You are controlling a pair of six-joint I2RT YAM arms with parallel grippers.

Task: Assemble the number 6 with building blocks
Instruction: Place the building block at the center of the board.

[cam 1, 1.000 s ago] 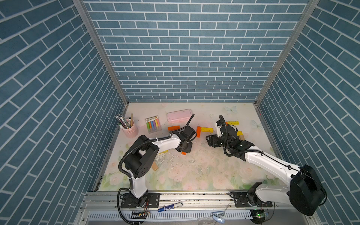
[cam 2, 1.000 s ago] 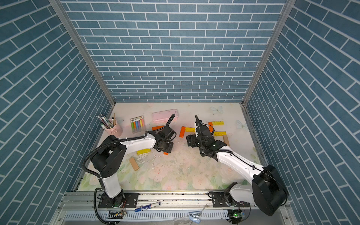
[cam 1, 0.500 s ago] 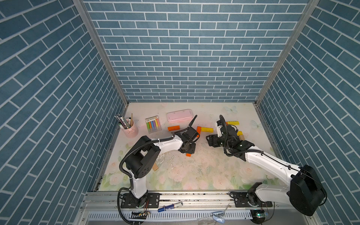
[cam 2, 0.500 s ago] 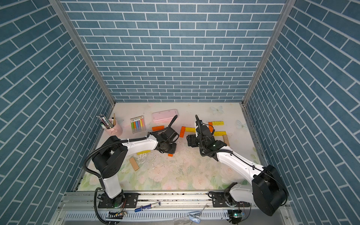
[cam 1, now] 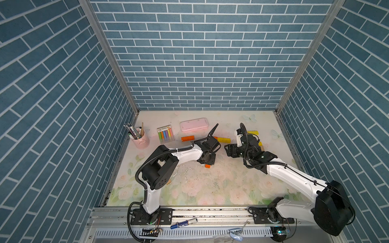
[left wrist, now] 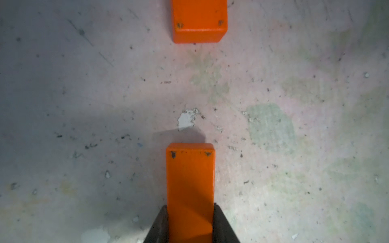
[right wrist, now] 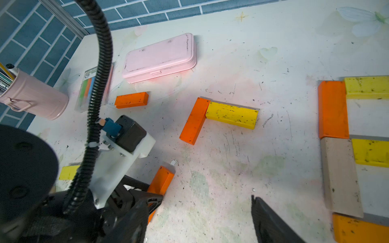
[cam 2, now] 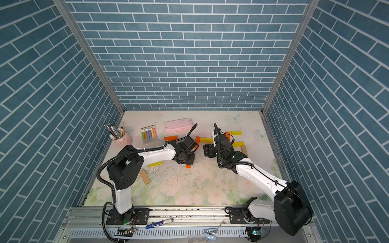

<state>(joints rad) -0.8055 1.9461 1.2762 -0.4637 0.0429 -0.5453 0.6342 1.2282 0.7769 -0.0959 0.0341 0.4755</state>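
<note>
Black left claw (left wrist: pixel 190 223): clamped on both long sides of the held orange block (left wrist: pixel 190 178), around its middle.
Held block's pose: slopes down away from the claw, front end low over the bench (left wrist: pixel 84 94); whether it touches, I cannot tell.
Straight ahead: the end of a second orange block (left wrist: pixel 199 21), in line with the held one, bare bench between them.
Its partner: a yellow block (right wrist: pixel 231 114) touches its far end, forming an L.
Right claw (cam 1: pixel 227 149): jaws wide apart, nothing between them, near the left claw.
Started figure: an upright orange block (right wrist: pixel 332 109) and a tan block (right wrist: pixel 339 176) lie end to end, with an upper yellow block (right wrist: pixel 367 87) and a middle yellow block (right wrist: pixel 370 152) branching off.
Loose: a lone orange block (right wrist: pixel 131 100) lies near the pink case (right wrist: pixel 160 57), beside the chalk pack (right wrist: pixel 94 88).
</note>
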